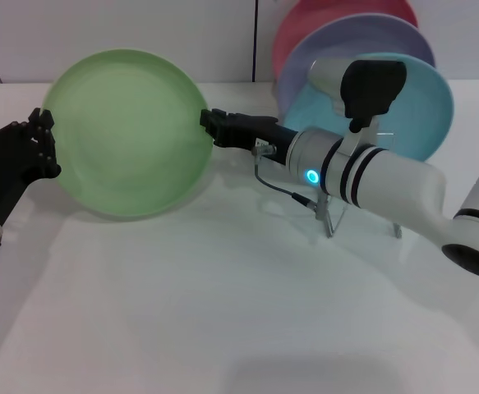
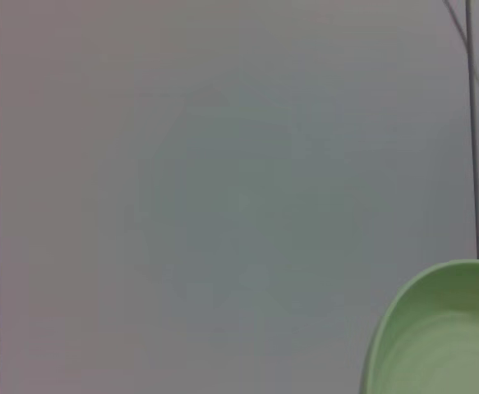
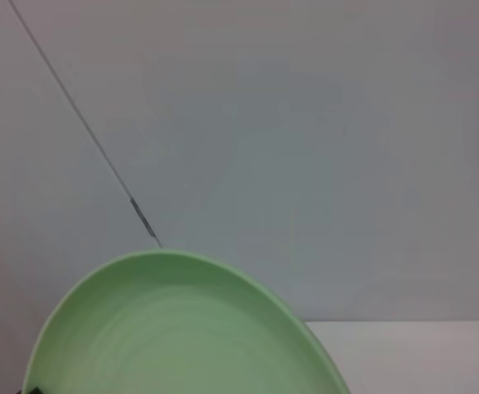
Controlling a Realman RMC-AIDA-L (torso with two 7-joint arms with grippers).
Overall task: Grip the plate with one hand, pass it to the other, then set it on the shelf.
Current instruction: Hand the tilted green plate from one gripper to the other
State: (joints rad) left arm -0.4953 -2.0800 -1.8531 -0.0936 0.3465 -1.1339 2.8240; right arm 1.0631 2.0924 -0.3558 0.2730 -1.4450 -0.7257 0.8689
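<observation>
A lab-like test bench: bare white table (image 1: 223,312), plain panelled wall (image 2: 223,164), staged plates.

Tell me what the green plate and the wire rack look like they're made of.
The green plate, held at opposite edges by the left hand and right hand, looks like matte plastic or melamine: even colour, soft sheen, no glaze glare. The rack looks like thin bare metal wire, silvery; mostly hidden.
</observation>
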